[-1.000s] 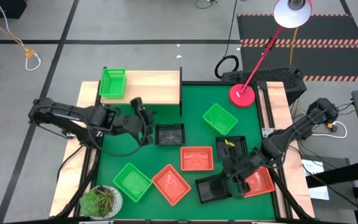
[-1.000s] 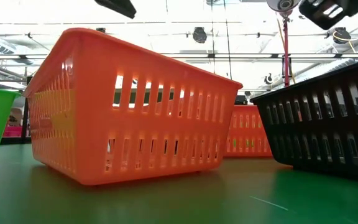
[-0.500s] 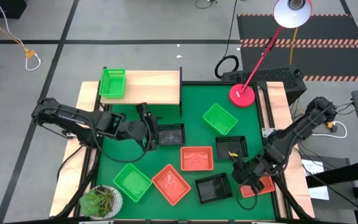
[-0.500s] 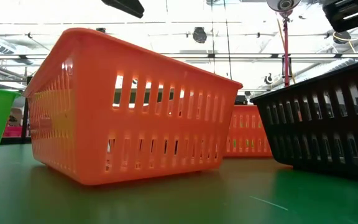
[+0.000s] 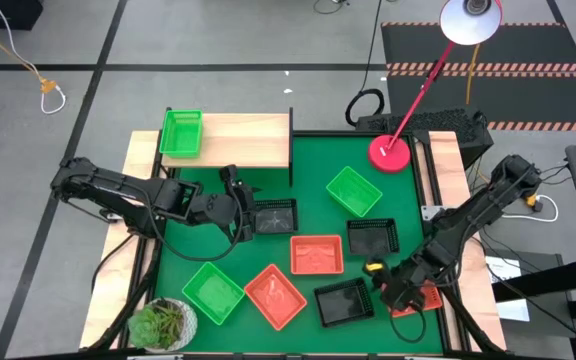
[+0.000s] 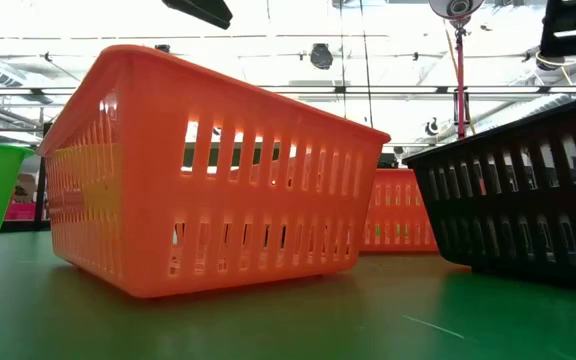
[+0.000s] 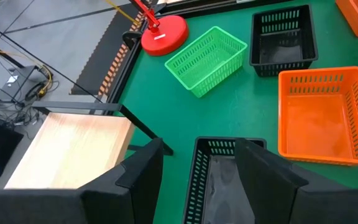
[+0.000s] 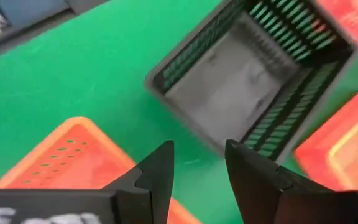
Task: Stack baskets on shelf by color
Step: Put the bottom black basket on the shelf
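Observation:
The wooden shelf (image 5: 243,140) stands at the far left with one green basket (image 5: 181,133) resting on its left end. On the mat sit two green baskets (image 5: 353,190) (image 5: 213,290), red-orange baskets (image 5: 317,254) (image 5: 275,295) (image 5: 423,298) and black baskets (image 5: 273,216) (image 5: 373,237) (image 5: 343,300). My left gripper (image 5: 245,216) (image 7: 201,174) is open at the left end of the centre black basket (image 7: 225,165), one finger outside its end wall and one over its inside. My right gripper (image 5: 380,280) (image 8: 197,168) is open, hovering between the near black basket (image 8: 247,81) and the corner red-orange basket (image 8: 61,162).
A red lamp base (image 5: 390,152) stands at the far right of the mat, its stem reaching over the edge. A potted plant (image 5: 163,325) sits at the near left corner. Pale wooden rails (image 5: 458,190) run along both sides of the mat.
My left gripper has moved right up to the centre black basket's left end, then held still. My right gripper has drawn back from over the far-right black basket toward the near edge, now beside the corner red-orange basket. No basket has moved.

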Robot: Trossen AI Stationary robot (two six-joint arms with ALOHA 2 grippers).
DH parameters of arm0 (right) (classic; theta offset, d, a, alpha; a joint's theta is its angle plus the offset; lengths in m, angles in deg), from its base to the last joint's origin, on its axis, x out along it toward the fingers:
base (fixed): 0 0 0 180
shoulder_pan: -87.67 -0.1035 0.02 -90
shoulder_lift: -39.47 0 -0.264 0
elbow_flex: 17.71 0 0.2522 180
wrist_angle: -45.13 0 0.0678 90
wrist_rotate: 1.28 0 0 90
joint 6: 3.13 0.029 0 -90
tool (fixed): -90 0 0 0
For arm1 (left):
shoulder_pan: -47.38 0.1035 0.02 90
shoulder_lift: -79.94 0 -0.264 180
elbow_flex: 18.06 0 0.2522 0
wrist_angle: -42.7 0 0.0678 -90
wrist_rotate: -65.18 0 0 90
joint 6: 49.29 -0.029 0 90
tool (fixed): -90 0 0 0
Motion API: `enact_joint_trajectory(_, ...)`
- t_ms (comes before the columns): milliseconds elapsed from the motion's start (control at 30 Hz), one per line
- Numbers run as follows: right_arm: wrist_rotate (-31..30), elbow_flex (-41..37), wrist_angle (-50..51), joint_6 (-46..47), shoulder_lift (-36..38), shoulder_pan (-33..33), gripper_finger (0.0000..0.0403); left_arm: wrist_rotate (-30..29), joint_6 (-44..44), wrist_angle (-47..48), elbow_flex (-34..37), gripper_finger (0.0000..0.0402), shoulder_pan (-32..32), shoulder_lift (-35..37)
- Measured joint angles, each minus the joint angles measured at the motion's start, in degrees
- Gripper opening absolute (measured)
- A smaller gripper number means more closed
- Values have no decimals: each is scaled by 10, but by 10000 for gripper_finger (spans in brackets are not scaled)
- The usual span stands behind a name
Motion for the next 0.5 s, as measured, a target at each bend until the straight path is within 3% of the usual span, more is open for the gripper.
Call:
enact_joint_trajectory(233, -29, -1, -41, -107, -45, 9, 136, 0, 2, 0, 0, 202, 0, 0)
enact_joint_trajectory(500, -12, 6, -40, -136, -85, 14, 136, 0, 3, 0, 0, 202, 0, 0)
